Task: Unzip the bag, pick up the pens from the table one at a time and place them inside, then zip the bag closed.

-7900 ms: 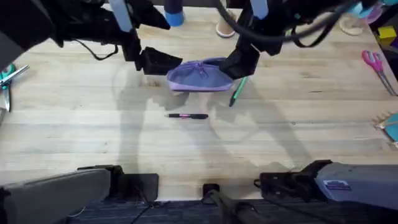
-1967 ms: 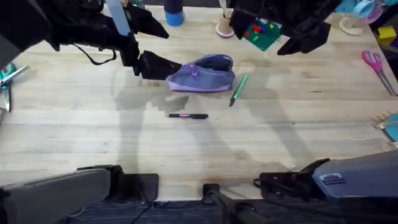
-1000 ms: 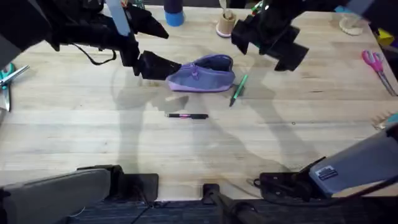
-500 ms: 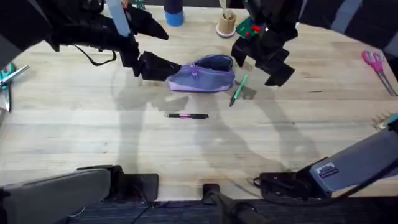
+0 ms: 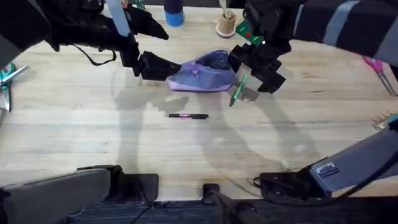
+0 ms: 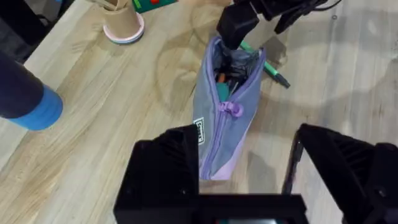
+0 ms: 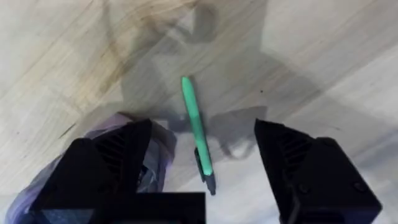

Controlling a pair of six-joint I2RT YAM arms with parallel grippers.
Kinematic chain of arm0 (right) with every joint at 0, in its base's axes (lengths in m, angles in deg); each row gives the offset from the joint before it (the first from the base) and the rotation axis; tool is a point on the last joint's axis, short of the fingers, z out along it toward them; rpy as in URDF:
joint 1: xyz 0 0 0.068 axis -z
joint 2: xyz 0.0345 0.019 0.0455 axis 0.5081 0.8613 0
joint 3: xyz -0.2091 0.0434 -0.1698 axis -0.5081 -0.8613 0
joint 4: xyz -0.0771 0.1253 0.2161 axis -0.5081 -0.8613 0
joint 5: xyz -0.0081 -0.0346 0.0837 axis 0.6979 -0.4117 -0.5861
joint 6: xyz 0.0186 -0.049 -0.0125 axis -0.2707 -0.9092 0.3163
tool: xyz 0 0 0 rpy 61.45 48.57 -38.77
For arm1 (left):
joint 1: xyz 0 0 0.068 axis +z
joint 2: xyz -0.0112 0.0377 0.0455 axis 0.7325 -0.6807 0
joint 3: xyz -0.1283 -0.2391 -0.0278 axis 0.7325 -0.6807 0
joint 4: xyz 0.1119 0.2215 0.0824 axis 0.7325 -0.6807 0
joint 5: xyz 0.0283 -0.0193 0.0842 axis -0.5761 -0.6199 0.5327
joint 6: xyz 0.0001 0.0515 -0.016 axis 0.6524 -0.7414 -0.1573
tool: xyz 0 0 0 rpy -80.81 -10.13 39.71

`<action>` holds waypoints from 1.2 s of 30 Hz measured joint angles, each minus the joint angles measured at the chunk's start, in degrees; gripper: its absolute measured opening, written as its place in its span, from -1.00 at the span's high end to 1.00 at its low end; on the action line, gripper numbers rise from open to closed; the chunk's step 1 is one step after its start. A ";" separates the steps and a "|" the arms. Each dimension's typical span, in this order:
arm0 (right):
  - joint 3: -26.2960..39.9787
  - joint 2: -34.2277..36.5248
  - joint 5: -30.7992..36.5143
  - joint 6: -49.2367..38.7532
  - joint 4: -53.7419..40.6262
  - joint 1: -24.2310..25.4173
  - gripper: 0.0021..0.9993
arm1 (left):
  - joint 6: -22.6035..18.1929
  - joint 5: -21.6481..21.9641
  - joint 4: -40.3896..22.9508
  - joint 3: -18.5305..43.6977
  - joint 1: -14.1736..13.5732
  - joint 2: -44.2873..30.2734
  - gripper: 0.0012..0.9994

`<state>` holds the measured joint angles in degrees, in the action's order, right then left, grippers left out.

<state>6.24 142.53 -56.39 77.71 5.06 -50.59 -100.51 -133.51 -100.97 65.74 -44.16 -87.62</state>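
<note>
The bag (image 5: 202, 74) is lying on the surface (image 5: 93, 143) toward its far middle, its zipper partly open at the right end, where dark contents are showing. The left claw (image 5: 163, 67) is hovering open above the bag's left end, the bag showing between its fingers in the left wrist view (image 6: 221, 134). The right claw (image 5: 252, 71) is hovering low just right of the bag, its fingers spread and straddling the green pen (image 7: 198, 134), not touching it. The green pen (image 5: 237, 90) is lying just beside the bag's right end. The black pen (image 5: 187, 116) is lying apart, nearer the bases.
</note>
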 joint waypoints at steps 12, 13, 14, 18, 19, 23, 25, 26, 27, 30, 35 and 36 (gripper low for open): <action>-2.72 0.00 0.02 1.81 -0.65 0.26 -0.94 | 0.00 0.00 0.02 0.00 0.00 0.00 -0.99; -2.72 0.00 0.05 2.05 -0.62 0.26 -0.94 | 0.00 0.00 0.00 0.00 0.00 0.00 -0.99; -2.72 0.00 0.08 2.21 -0.55 0.26 -0.96 | 0.00 0.00 0.02 0.01 0.00 0.00 -0.99; -2.75 0.00 0.26 2.43 -0.62 0.26 -0.99 | 0.00 0.00 0.02 0.00 0.00 0.00 -0.99; -2.75 0.02 0.27 2.47 -0.86 0.26 -0.98 | 0.00 0.00 0.02 0.00 0.00 0.00 -0.99; -2.76 1.30 0.34 3.74 -3.32 0.26 -0.98 | 0.00 0.00 0.00 0.01 0.00 0.00 -0.99; -2.59 2.06 0.31 4.18 -3.41 0.35 -0.97 | 0.00 0.00 0.00 0.00 0.00 0.00 -0.99; -2.57 2.08 0.26 4.31 -3.39 0.35 -0.91 | 0.00 0.00 0.04 0.00 0.00 0.00 -0.99; -2.56 2.18 0.20 4.33 -3.15 0.35 -0.81 | 0.00 0.00 -0.02 0.00 0.00 0.00 -0.99; -2.27 2.59 -0.33 4.87 -1.98 0.33 -0.38 | 0.00 0.00 -0.02 0.00 0.00 0.00 -0.99; -2.22 2.69 -0.26 5.36 -1.39 0.35 0.20 | 0.00 0.00 0.04 0.00 0.00 0.00 -0.99; -2.22 2.72 -0.12 5.46 -1.39 0.35 0.32 | 0.01 0.00 0.00 0.00 0.00 0.00 -0.99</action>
<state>4.02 145.25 -56.51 83.17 3.67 -50.24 -100.50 -133.51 -100.97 65.74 -44.16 -87.62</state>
